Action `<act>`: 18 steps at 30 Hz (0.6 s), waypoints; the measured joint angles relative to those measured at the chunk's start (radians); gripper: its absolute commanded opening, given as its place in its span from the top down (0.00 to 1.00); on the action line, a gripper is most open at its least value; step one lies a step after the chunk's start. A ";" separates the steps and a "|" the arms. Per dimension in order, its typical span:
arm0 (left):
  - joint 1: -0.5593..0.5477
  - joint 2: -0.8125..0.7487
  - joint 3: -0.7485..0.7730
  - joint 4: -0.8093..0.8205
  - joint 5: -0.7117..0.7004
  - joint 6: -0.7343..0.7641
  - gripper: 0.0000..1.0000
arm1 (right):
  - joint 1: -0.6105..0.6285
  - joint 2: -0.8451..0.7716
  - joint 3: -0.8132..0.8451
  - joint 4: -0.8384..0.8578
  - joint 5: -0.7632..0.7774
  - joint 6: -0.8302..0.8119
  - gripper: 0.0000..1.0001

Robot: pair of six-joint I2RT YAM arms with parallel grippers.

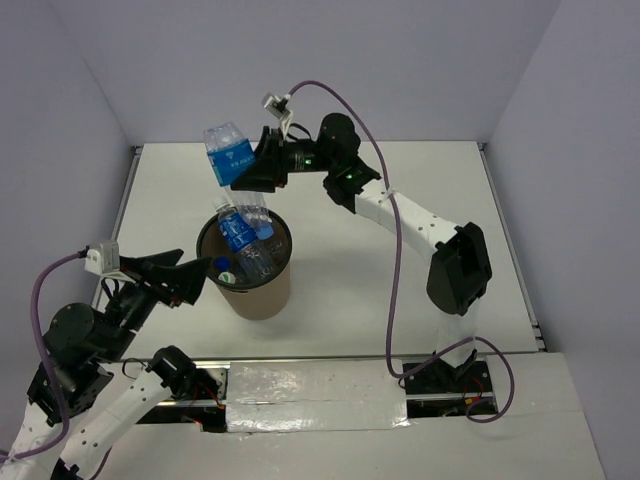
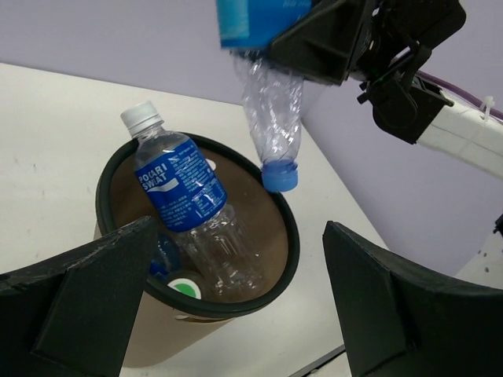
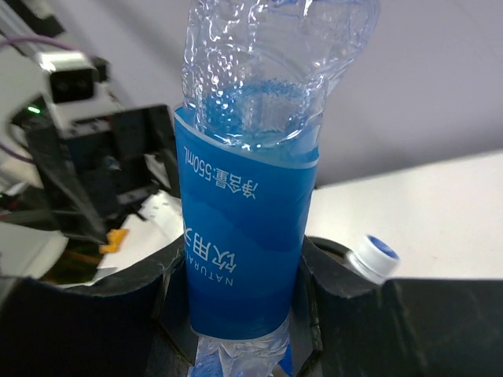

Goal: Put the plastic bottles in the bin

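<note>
Now the right end effector [image 1: 252, 168] grasps a blue-label bottle [image 1: 229, 150], cap down, long axis near vertical, just above the far rim of the bin [image 1: 262, 298]; the left end effector [image 1: 190, 280] hangs released beside it.

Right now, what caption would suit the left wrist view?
Right gripper holds a blue-labelled bottle cap-down above the bin, other bottles inside; left gripper open nearby.

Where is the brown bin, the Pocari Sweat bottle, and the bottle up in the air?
bin [image 1: 258, 298]: top view, its brown side wall.
Pocari Sweat bottle [image 2: 178, 187]: left wrist view, its blue label.
raised bottle [image 3: 245, 236]: right wrist view, its blue label.
</note>
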 measured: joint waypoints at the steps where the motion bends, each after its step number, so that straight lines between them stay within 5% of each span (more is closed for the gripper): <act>1: 0.000 0.000 0.000 -0.008 -0.004 0.001 0.00 | 0.001 -0.002 -0.029 0.002 0.007 -0.023 0.93; 10: 0.000 0.000 -0.011 -0.026 -0.015 0.023 0.01 | 0.000 -0.074 -0.288 -0.016 0.069 -0.285 0.84; 13: 0.000 0.000 -0.022 -0.026 -0.015 0.023 0.00 | -0.002 -0.135 -0.392 0.016 0.082 -0.352 0.73; 16: 0.000 0.001 -0.027 -0.027 -0.015 0.023 0.01 | -0.003 -0.184 -0.460 0.059 0.091 -0.399 0.48; 18: 0.000 0.001 -0.030 -0.026 -0.015 0.023 0.01 | -0.003 -0.208 -0.479 0.074 0.095 -0.425 0.41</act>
